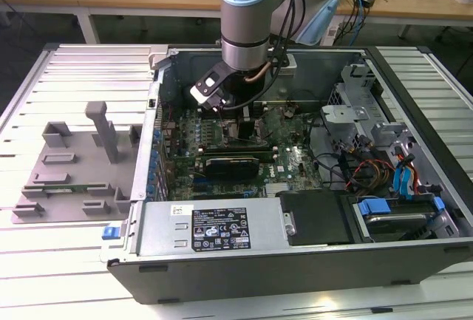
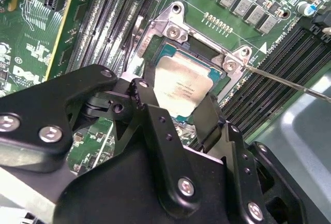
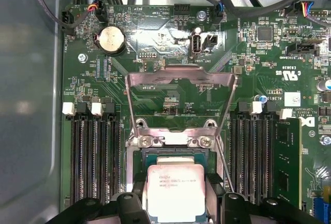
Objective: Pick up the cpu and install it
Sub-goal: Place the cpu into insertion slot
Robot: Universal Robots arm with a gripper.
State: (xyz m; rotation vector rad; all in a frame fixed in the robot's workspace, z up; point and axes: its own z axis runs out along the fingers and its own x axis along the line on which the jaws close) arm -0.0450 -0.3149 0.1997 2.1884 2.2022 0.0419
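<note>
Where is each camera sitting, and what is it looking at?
Exterior view: off the arm, high up, looking down into the open computer case; the arm reaches in.
First wrist view: on the wrist, looking straight at the motherboard; the gripper holds the cpu.
Second wrist view: on the wrist, looking slantwise past the gripper's black body at the socket.
Shared: both wrist views show the cpu in the gripper, over the socket.
</note>
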